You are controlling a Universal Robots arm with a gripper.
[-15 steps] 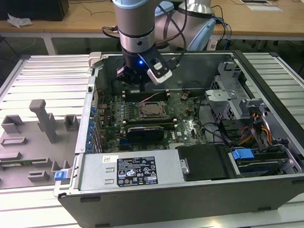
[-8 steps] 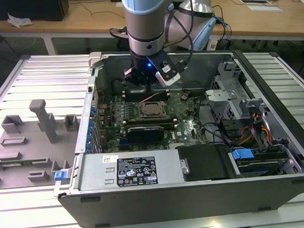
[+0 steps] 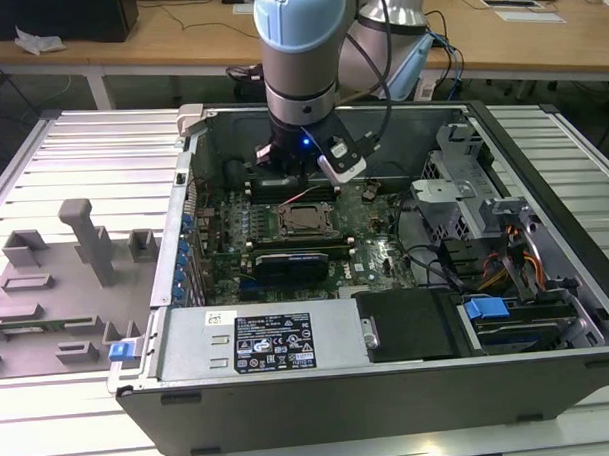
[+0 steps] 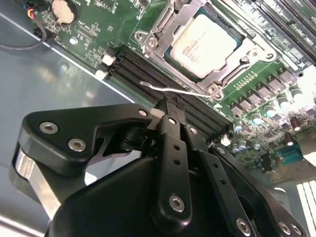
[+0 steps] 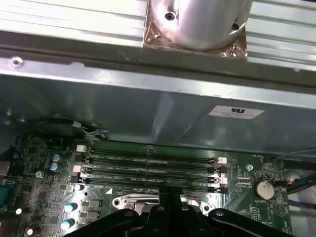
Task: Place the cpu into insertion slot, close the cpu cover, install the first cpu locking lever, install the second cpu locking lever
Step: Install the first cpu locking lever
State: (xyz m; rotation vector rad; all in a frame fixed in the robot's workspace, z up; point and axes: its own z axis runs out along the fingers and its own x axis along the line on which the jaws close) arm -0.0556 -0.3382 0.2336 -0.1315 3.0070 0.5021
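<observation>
We see the gripper (image 4: pixel 166 106) low over the memory slots (image 4: pixel 148 74), with the far case wall (image 5: pixel 148 103) close behind them. A wire lever (image 4: pixel 173 90) crosses just beyond its fingertips. The drive cage (image 3: pixel 464 197) blocks the right, and the case's open top leaves room above.

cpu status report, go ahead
Black gripper shut, tips at thin wire lever. Silver-grey square cpu seated, metal frame cover down over it. Black memory slots just beside lever.
</observation>
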